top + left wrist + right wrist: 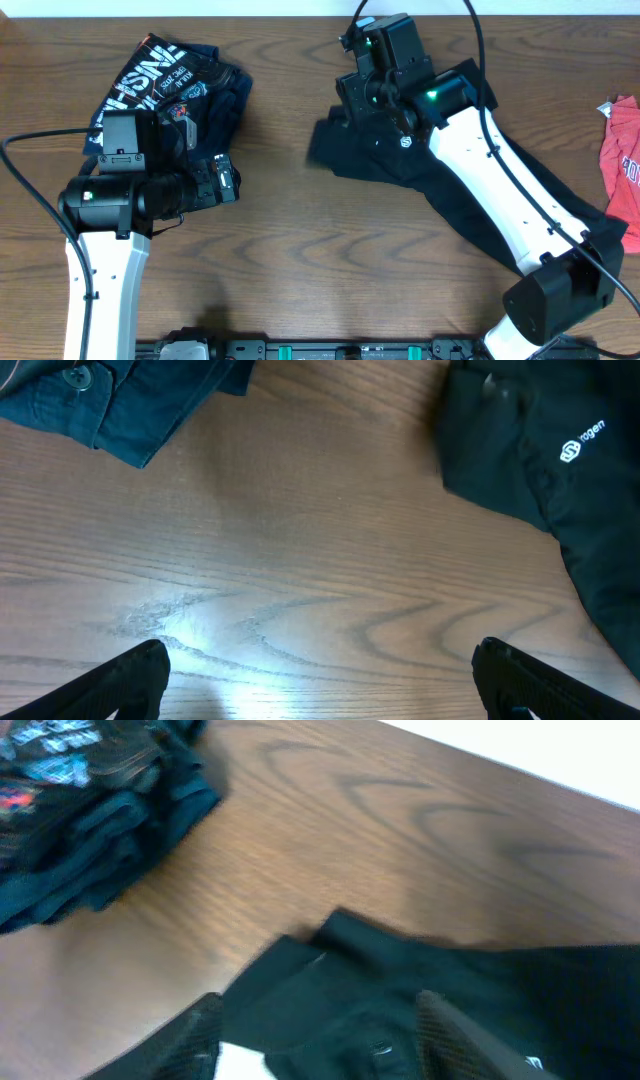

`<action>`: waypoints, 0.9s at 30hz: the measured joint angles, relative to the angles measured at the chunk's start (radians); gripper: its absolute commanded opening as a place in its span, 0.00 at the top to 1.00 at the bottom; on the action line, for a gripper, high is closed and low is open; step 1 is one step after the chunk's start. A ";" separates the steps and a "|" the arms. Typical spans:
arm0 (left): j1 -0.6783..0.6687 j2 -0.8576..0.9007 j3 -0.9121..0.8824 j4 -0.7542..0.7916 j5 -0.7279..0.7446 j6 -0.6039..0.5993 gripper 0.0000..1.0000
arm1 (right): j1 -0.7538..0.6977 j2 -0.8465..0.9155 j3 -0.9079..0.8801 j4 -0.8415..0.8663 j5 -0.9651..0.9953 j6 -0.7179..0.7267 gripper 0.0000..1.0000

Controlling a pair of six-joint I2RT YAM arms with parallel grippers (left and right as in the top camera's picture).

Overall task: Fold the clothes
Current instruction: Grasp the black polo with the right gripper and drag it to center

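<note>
Currently the black T-shirt (335,150) lies crumpled on the surface (300,260), right of centre; right jaws parted high over it (view blurry). Left jaws wide open, empty, near the navy garment (190,80).

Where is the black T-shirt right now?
Overhead view: the black T-shirt lies crumpled right of centre, between the navy printed garment at upper left and the red garment at the right edge.
</note>
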 measured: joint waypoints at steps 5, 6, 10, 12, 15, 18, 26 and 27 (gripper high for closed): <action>-0.002 0.000 0.000 0.001 0.000 0.004 0.02 | -0.102 0.000 0.000 -0.033 0.053 0.019 0.62; -0.005 0.000 0.000 0.002 0.000 0.005 0.02 | -0.134 0.000 0.000 -0.049 0.058 0.029 0.67; -0.051 0.014 0.000 0.021 0.002 0.008 0.20 | -0.281 0.000 0.000 -0.129 0.035 0.091 0.85; -0.089 0.035 0.000 0.037 0.003 0.010 0.42 | -0.341 0.005 0.000 -0.156 0.007 0.115 0.91; -0.150 0.085 0.000 0.063 0.003 0.019 0.72 | -0.384 0.038 0.000 -0.168 -0.035 0.148 0.98; -0.192 0.137 0.000 0.076 0.003 0.032 0.77 | -0.378 0.123 0.000 -0.167 -0.093 0.169 0.99; -0.204 0.184 0.000 0.057 0.002 0.034 0.78 | -0.298 0.401 -0.011 -0.106 -0.198 0.231 0.99; -0.204 0.184 0.000 0.056 0.001 0.034 0.77 | -0.279 0.430 -0.013 -0.087 -0.216 0.241 0.99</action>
